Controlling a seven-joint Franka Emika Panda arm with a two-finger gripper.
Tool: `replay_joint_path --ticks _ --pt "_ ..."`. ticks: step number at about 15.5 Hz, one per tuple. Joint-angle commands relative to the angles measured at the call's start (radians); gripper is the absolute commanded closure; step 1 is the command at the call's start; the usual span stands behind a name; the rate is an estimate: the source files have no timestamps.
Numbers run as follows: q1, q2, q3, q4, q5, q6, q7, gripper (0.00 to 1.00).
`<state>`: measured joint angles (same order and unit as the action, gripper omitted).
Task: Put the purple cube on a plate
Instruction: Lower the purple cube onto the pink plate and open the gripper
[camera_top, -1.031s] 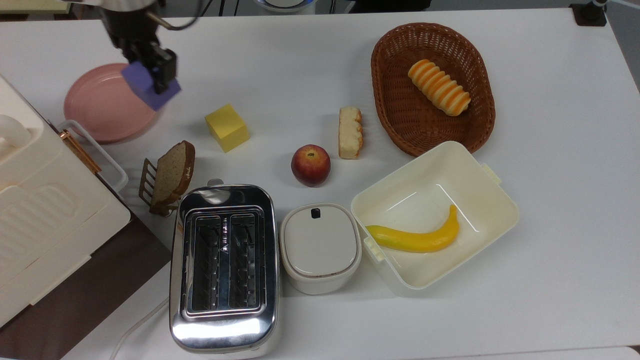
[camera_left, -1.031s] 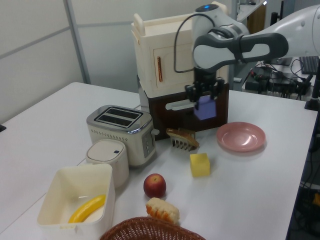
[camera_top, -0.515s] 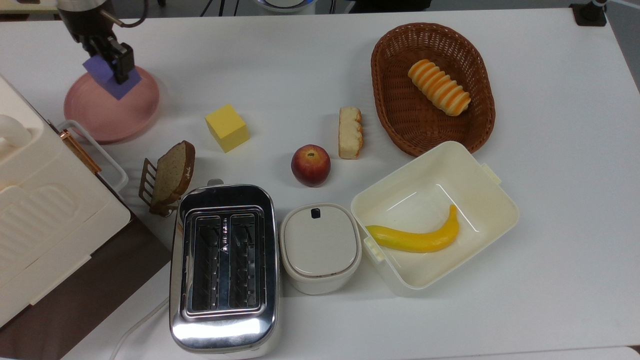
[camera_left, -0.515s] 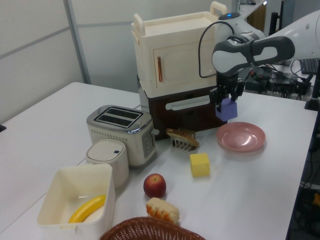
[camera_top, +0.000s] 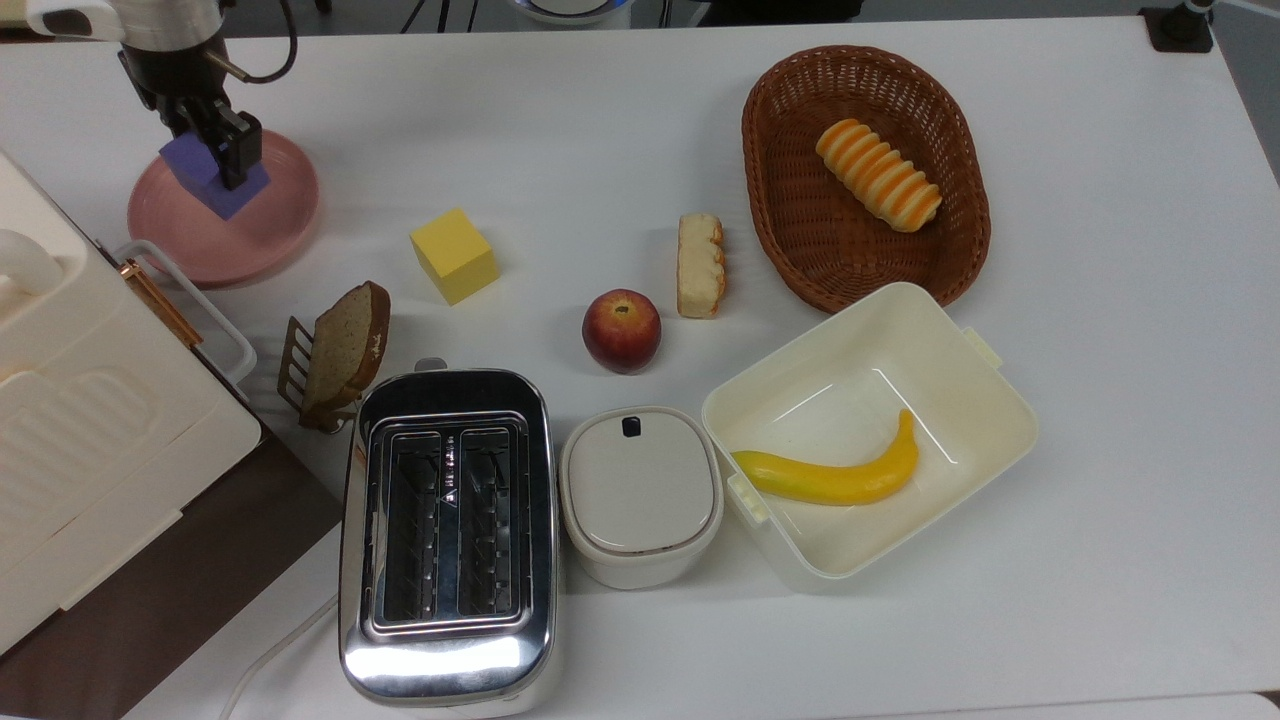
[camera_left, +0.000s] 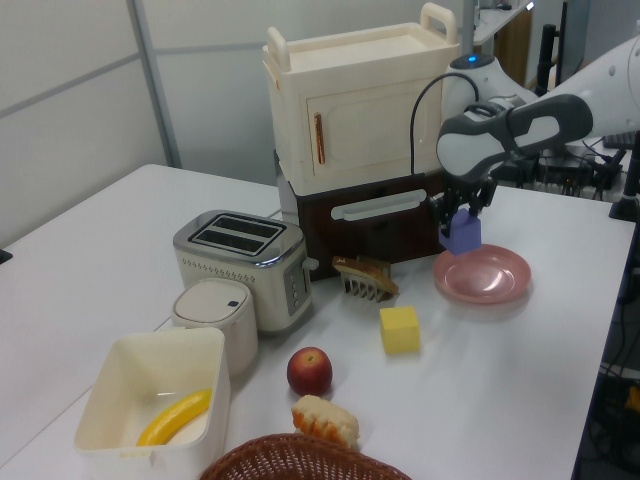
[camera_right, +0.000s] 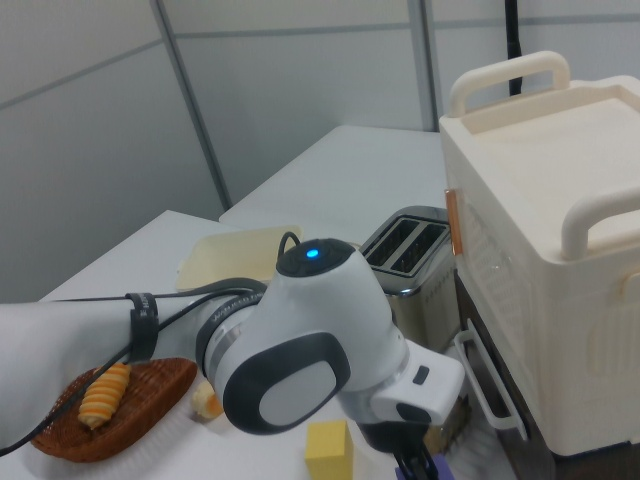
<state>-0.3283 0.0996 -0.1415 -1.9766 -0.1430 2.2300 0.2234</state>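
The small matte lavender-purple cube is clamped between the black fingers of the two-finger gripper. In the left view the cube is seen directly below the gripper and over the near-cabinet edge of the round, shallow, dusty-pink plate; whether it touches the plate cannot be told. In the top view the cube is seen tilted and overlapping the upper-left part of the plate, with one finger across its right face.

Beyond the fingers, toward the top view's right, a yellow cube is seen standing on the white desk, apart from the plate. Further right lie a red apple and a pale bread piece, then a brown oval wicker basket holding a striped orange roll. Below the fingers in the top view, a slice of brown bread is held upright in a small rack, beside a chrome two-slot toaster. A cream box containing a yellow banana is seen near the toaster, with a small lidded cream container between them. A cream cabinet stands behind the fingers in the left view.
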Motion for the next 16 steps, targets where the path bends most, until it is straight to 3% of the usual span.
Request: replay_joint_path --ticks 1,14,15,16 --pt "-0.012 -0.012 -0.003 -0.044 -0.018 0.037 -0.033 0.81" --pt "-0.029 0.009 -0.007 -0.044 -0.026 0.053 -0.045 0.80" --pt "-0.029 0.009 -0.007 -0.044 -0.026 0.053 -0.045 0.79" --pt "-0.029 0.009 -0.007 -0.044 -0.026 0.051 -0.045 0.70"
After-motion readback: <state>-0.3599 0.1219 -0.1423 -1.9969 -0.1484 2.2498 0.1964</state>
